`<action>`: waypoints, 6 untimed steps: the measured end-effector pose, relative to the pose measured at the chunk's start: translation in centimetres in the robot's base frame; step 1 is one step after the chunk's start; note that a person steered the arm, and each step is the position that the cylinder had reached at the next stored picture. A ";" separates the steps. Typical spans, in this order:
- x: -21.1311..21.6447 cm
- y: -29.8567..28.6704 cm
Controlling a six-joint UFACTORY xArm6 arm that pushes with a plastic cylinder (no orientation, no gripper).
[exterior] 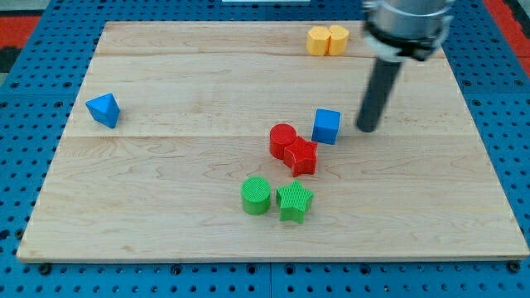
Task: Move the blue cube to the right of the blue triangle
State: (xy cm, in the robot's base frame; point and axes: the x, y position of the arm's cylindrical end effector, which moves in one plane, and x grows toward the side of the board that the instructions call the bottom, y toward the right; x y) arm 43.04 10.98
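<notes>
The blue cube (326, 126) sits near the middle of the wooden board, a little right of centre. The blue triangle (103, 109) lies far off at the view's left side of the board. My tip (366, 128) is on the board just to the right of the blue cube, a small gap between them. The dark rod rises from it toward the view's top right.
A red cylinder (282, 139) and a red star-like block (301, 156) touch each other just left and below the blue cube. A green cylinder (257, 195) and a green star (294, 202) lie below them. Two yellow blocks (327, 40) sit at the top edge.
</notes>
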 end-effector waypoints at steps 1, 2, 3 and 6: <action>0.0 -8.4; 0.5 -8.0; -0.2 -14.8; 2.1 -25.9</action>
